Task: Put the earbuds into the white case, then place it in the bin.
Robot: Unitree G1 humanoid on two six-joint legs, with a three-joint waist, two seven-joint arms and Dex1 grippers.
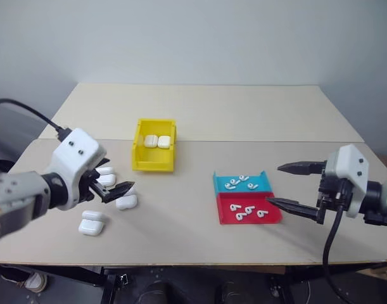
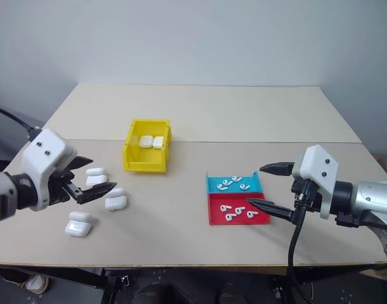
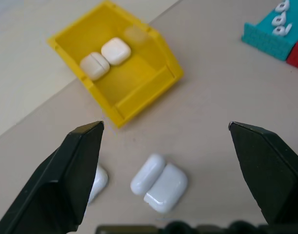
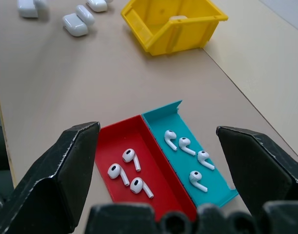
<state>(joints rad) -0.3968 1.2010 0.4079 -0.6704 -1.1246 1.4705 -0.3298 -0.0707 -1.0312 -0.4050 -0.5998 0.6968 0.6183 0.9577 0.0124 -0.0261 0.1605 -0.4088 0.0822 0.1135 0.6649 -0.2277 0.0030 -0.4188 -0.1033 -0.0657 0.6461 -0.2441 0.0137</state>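
Several white cases lie at the table's left. Three cases lie open, their lids folded back. My left gripper point(image 1: 114, 183) point(image 3: 166, 126) hovers open high above them, holding nothing. The earbuds point(image 1: 242, 182) point(image 4: 129, 158) lie loose in a teal-and-red tray point(image 1: 228, 204) right of centre. My right gripper point(image 1: 273, 184) point(image 4: 157, 128) hangs open and empty at the tray's right edge, pointing left over it. The yellow bin point(image 1: 154, 166) point(image 3: 139, 97) stands at the middle left with two closed cases point(image 1: 157, 141) inside.
The open cases point(image 1: 92, 223) point(image 1: 106, 179) lie under and beside my left hand. A seam point(image 1: 275, 140) runs across the table under the bin. Bare tabletop lies between the bin and the tray.
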